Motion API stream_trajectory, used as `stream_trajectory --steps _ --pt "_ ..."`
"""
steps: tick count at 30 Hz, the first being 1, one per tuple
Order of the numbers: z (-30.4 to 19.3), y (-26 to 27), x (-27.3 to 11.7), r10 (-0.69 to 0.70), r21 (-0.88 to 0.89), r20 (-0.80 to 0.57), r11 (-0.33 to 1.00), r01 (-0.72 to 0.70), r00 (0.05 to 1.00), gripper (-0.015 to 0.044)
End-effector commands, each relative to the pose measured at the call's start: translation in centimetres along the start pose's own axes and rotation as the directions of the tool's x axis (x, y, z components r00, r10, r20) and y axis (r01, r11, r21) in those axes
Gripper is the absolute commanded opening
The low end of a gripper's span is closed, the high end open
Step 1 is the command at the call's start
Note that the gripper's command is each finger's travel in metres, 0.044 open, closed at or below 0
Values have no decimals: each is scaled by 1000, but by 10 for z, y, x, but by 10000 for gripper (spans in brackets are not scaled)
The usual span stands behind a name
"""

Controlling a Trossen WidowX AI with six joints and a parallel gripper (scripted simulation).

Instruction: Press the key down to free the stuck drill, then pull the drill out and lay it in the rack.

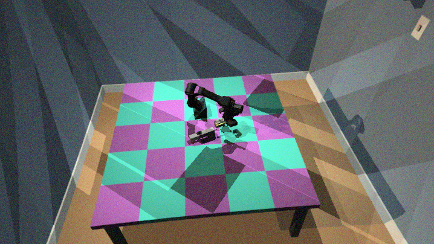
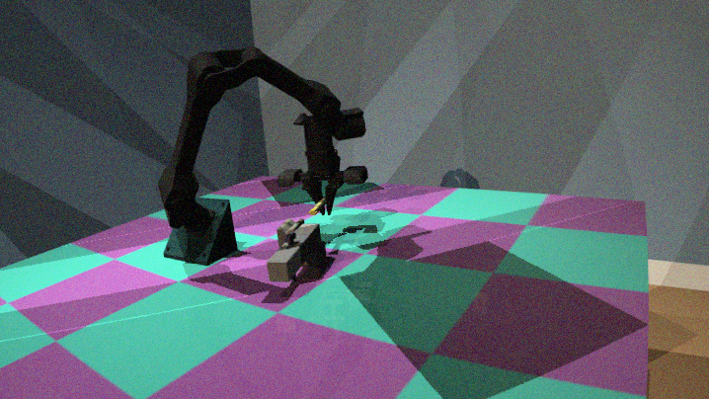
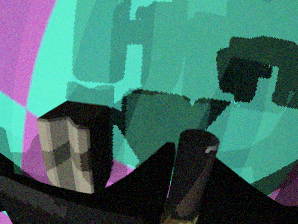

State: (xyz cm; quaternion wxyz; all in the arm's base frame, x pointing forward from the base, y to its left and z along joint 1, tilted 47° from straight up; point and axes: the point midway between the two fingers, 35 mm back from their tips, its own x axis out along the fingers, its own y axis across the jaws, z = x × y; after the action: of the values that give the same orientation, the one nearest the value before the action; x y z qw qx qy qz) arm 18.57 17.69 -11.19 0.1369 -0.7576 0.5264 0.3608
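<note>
Blue-grey walls [image 1: 257, 39] [image 2: 496, 99] rise around us, crossed by slanting bands of light and shade, and one pale plate [image 1: 417, 32] is on the wall at the right of the top view. Below, it's a tan wooden floor [image 1: 333, 157] [image 2: 678, 327] with a pale skirting along its edges.

One table [image 1: 164, 163] [image 2: 258, 342] [image 3: 45, 65] in the middle of it all, checked in magenta and turquoise, five squares across and five deep, big dark shadows lying over it. I can count two black legs from the top view.

Now the action: one black arm [image 1: 212, 94] [image 2: 193, 114], on one wedge-shaped base [image 1: 200, 113] [image 2: 225, 230], reaching out and bending down. One gripper [image 1: 231, 123] [image 2: 325, 213], two fingers nearly together, clamped on the drill [image 2: 317, 206] [image 3: 192, 172]! Just one drill, dark and round at one end, gold at the other, tilted and held above the table, out of the block.

Two pale things stand below: one long block [image 1: 201, 134] [image 2: 283, 265], with a dark piece on top, and one small grooved rack [image 1: 218, 121] [image 2: 286, 232] [image 3: 65, 150] near its end. The drill isn't laid in the rack; it's up in the grip.
</note>
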Motion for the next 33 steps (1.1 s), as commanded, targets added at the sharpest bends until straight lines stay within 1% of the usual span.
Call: stream_trajectory --steps 1,17,33 --pt "1 0 -3 2 6 5 1000 -2 1000 0" --pt "1 0 -11 2 6 5 1000 -2 1000 0" --pt "8 30 -10 3 4 6 1000 -3 1000 0"
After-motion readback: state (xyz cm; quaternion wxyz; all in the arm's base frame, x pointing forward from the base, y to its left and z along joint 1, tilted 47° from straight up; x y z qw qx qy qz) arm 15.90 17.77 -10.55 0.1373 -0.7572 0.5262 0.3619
